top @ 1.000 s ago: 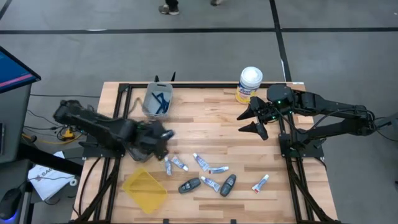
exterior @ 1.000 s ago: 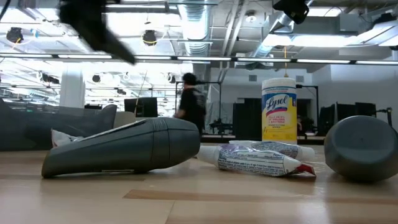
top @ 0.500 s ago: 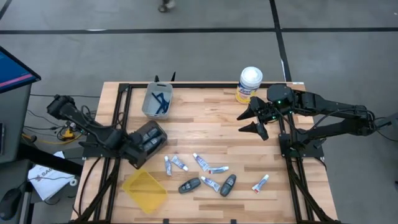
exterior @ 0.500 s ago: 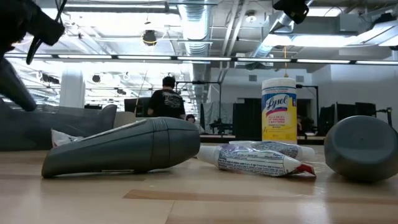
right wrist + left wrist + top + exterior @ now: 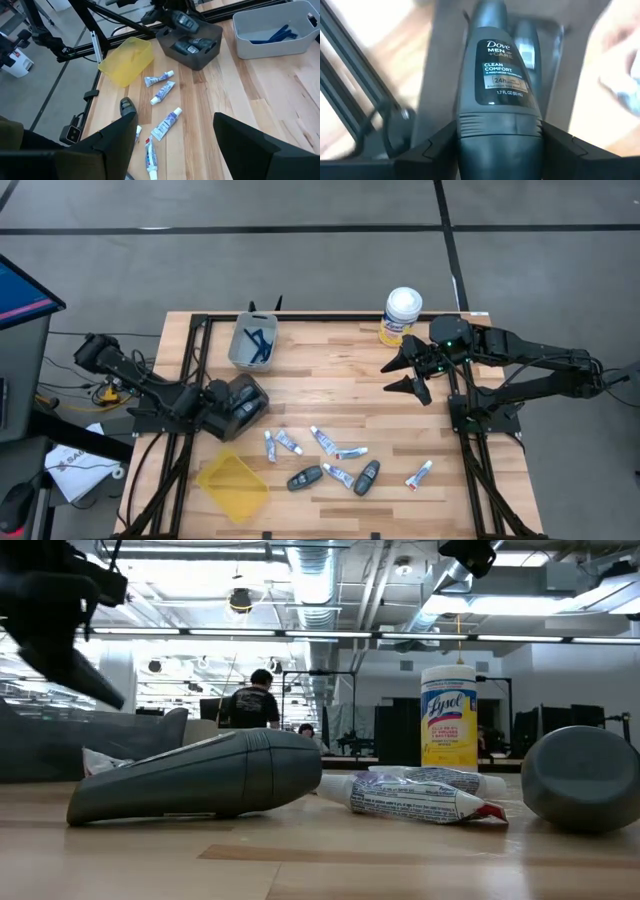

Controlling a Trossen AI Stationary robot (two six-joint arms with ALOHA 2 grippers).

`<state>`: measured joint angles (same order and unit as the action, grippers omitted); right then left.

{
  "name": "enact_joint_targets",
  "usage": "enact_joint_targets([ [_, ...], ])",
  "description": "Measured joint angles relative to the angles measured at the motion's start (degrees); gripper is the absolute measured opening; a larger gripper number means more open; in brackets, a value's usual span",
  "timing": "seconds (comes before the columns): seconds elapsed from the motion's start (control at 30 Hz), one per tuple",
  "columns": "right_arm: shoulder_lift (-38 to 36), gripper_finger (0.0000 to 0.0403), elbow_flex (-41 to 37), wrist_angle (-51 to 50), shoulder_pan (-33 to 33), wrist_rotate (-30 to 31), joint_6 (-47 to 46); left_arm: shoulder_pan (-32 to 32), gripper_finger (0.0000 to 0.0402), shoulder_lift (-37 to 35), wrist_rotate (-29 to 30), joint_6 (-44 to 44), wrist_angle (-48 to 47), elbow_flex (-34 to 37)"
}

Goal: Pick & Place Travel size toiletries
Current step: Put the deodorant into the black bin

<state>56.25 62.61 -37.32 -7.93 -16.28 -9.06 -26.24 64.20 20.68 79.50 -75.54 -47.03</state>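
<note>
My left gripper (image 5: 218,394) (image 5: 500,155) is shut on a dark grey Dove deodorant (image 5: 501,75) over a dark grey bin (image 5: 246,404) (image 5: 192,46) that holds another deodorant (image 5: 526,47). Several white tubes (image 5: 325,441) lie flat on the wood near the table's near edge, with two more dark deodorants (image 5: 305,478) (image 5: 367,476) among them. In the low view one deodorant (image 5: 200,780) and a tube (image 5: 420,798) lie close to the camera. My right gripper (image 5: 405,372) (image 5: 172,145) waits open above the table's right part. My left gripper holds the Dove deodorant by its broad end below the label (image 5: 500,142), pinched between the two fingers (image 5: 427,152). The body reaches forward past the fingertips. It is lifted clear above the dark grey bin.
A light grey bin with blue razors (image 5: 252,342) stands near the far left corner. A yellow bin (image 5: 232,483) sits by the near left edge, and a yellow Lysol canister (image 5: 402,317) at the far edge. A person (image 5: 250,705) shows in the room behind.
My left gripper drew back toward the table's left edge, then edged a little to the right and now stands over the dark grey bin. The person in the room behind walked to the left.
</note>
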Motion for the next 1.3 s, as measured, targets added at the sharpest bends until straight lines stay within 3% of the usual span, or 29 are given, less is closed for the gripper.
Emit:
enact_joint_targets([
  [0.27,0.0,0.0256,0.0,0.0,0.0,0.0,0.0,2.3,0.0197,0.0,10.0,-3.1,0.2,0.3],
  [0.37,0.0,0.0256,0.0,-0.1,0.0,0.0,0.0,2.3,0.0204,0.0,11.3,-3.4,1.1,2.5],
  [0.63,0.0,0.0256,0.0,-0.5,0.0,0.1,0.5,2.2,0.0197,0.0,8.3,-2.8,5.4,8.4],
  [0.87,0.0,0.0256,0.0,-0.6,0.0,0.1,0.5,2.2,0.0209,0.0,7.9,-3.0,5.4,8.6],
  [1.1,0.0,0.0256,0.0,-1.6,0.0,0.1,0.7,2.2,0.0204,0.0,1.7,-3.0,4.7,8.6],
  [1.3,0.0,0.0256,0.0,-1.6,0.0,0.1,1.5,2.2,0.0223,0.0,0.9,-3.5,5.0,8.6],
])
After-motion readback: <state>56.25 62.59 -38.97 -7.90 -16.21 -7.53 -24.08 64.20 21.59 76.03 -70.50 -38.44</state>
